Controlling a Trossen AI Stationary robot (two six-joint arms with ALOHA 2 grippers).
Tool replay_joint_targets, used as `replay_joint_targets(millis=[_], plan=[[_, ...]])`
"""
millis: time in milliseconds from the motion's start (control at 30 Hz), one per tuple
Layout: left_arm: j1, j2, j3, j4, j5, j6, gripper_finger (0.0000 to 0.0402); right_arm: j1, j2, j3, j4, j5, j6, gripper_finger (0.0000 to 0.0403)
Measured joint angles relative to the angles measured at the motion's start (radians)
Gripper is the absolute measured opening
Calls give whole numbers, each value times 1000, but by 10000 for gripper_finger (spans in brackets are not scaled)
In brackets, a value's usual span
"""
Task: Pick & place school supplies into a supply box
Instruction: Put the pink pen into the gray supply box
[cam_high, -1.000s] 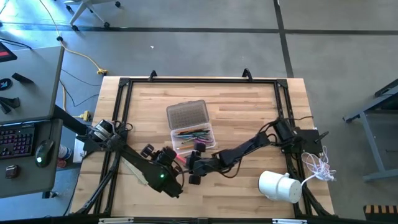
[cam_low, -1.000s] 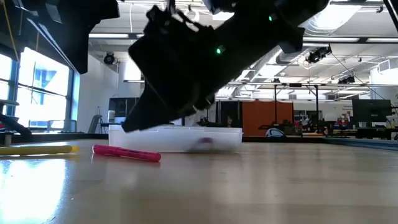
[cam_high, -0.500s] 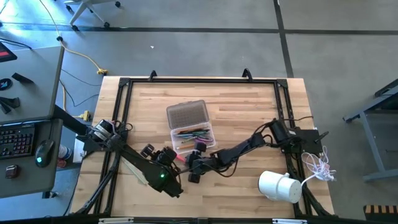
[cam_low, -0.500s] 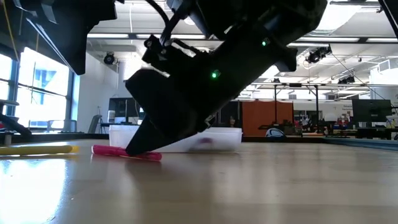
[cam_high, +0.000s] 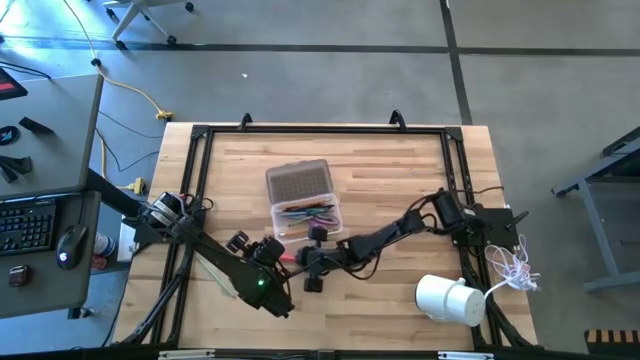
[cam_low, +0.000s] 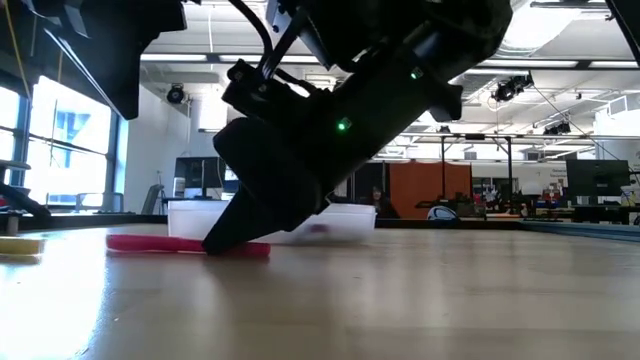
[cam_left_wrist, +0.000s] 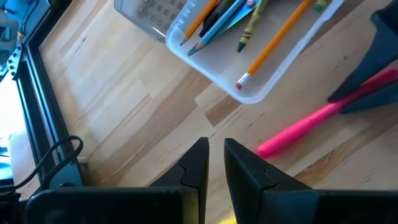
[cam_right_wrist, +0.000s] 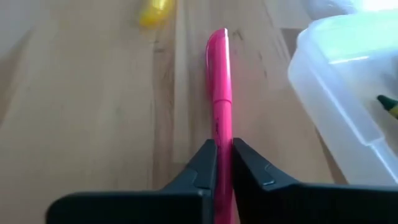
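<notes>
Wooden table (cam_high: 400, 170), slim pink marker (cam_right_wrist: 219, 106), pinched by right tool (cam_right_wrist: 223, 163)

One supply box (cam_high: 303, 199), two hands

A grey concrete floor (cam_high: 330, 60) fills the top of the high view, with a desk (cam_high: 45, 200) holding a keyboard (cam_high: 25, 228) at left. Low view: tall windows (cam_low: 55, 140) at left, an orange wall panel (cam_low: 430, 190) centre right.
</notes>
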Motion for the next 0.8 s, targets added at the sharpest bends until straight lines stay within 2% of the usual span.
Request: replay_joint_targets(millis=[133,267,433,600,667,800], plan=[[0,0,0,0,7,0,88,8,-47,-5,-42,-35,-36,28],[0,0,0,1,15,0,88,30,-152,-8,-126,-29,-77,11],[0,0,0,1,16,5,88,34,-287,-4,-235,77,-166,15],[0,0,0,1,16,26,88,-12,-350,-2,-290,213,-322,19],[0,0,0,1,19,26,88,-57,-348,-3,-327,196,-333,14],[0,0,0,0,33,26,88,-153,-311,-5,-350,62,-264,9]])
